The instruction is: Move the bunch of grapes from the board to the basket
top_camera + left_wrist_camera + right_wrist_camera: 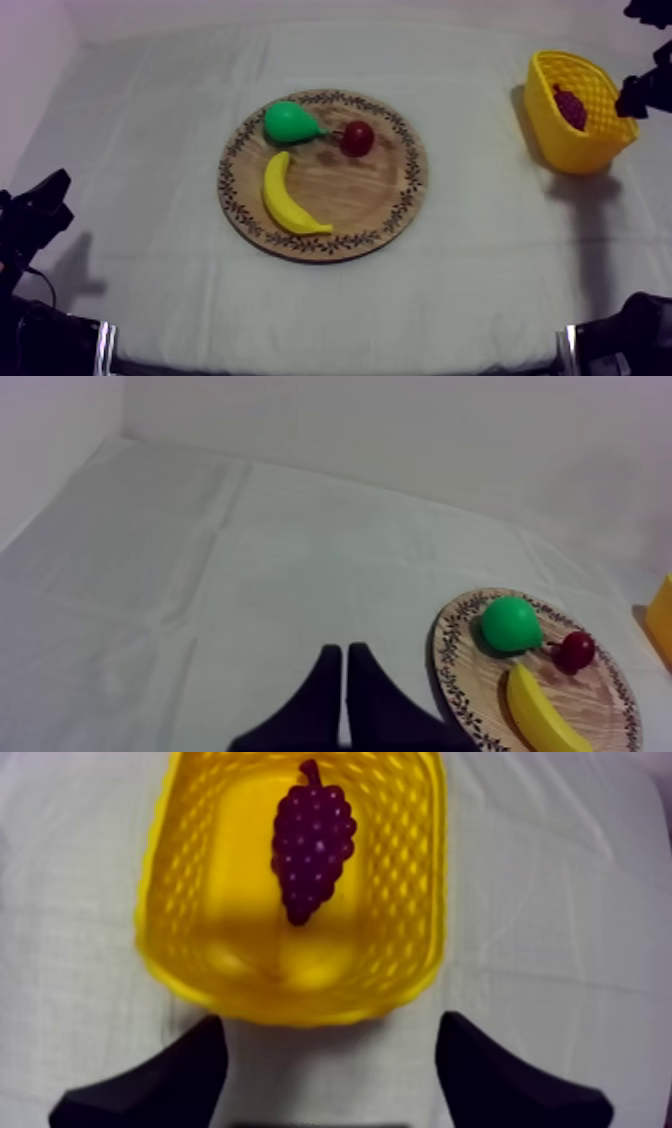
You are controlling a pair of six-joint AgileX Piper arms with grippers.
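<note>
The purple bunch of grapes (pixel 312 840) lies inside the yellow basket (pixel 180 982), also seen as grapes (pixel 571 107) in the basket (pixel 560 140) at the table's right. My right gripper (pixel 330 1052) hangs open just above the basket's near rim, fingers wide apart with nothing between them; in the top view my right gripper (pixel 640 95) sits at the basket's right side. The round wooden board (pixel 385 205) in the middle carries a banana (pixel 283 200), a green pear (pixel 289 122) and a small red fruit (pixel 357 138). My left gripper (pixel 345 676) is shut, left of the board (pixel 455 676).
My left arm (pixel 30 225) rests low at the table's left edge. Grey-white cloth stretches between the board and the basket. The back wall rises behind the table.
</note>
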